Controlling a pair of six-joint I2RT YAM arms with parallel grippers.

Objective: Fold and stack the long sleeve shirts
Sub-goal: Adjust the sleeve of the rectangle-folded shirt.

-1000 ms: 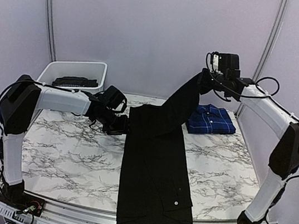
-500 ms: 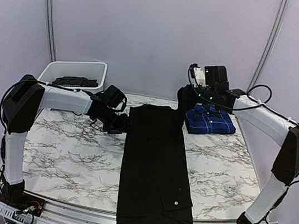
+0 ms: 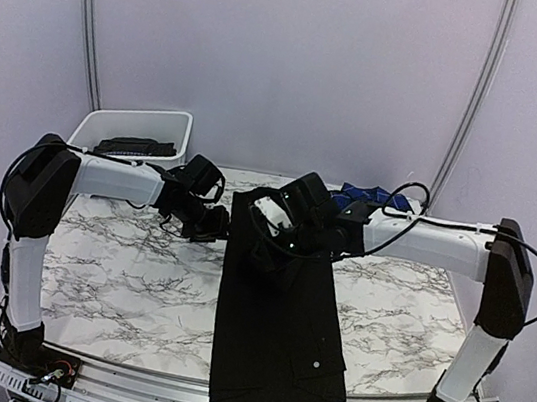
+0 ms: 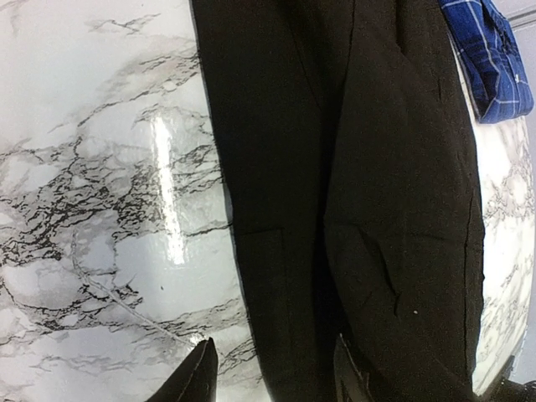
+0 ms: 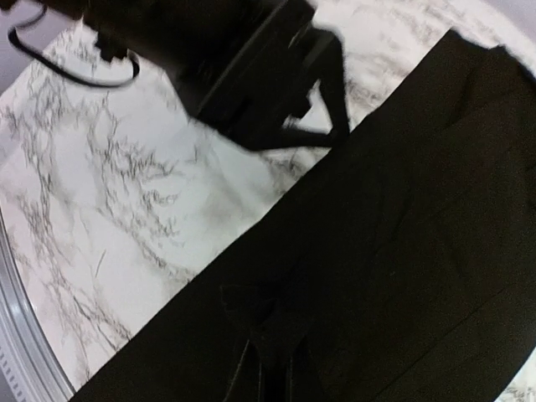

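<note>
One marble table [image 3: 115, 279] holds a black shirt [image 3: 274, 333], a long strip running from the near edge to the far edge. A blue plaid shirt [image 4: 494, 59] lies beside its far right corner. The left gripper [image 4: 272, 381], fingers apart, straddles the strip's left edge. The right gripper [image 3: 262, 243] is low over the cloth; its fingers, dark on black, are shut.
</note>
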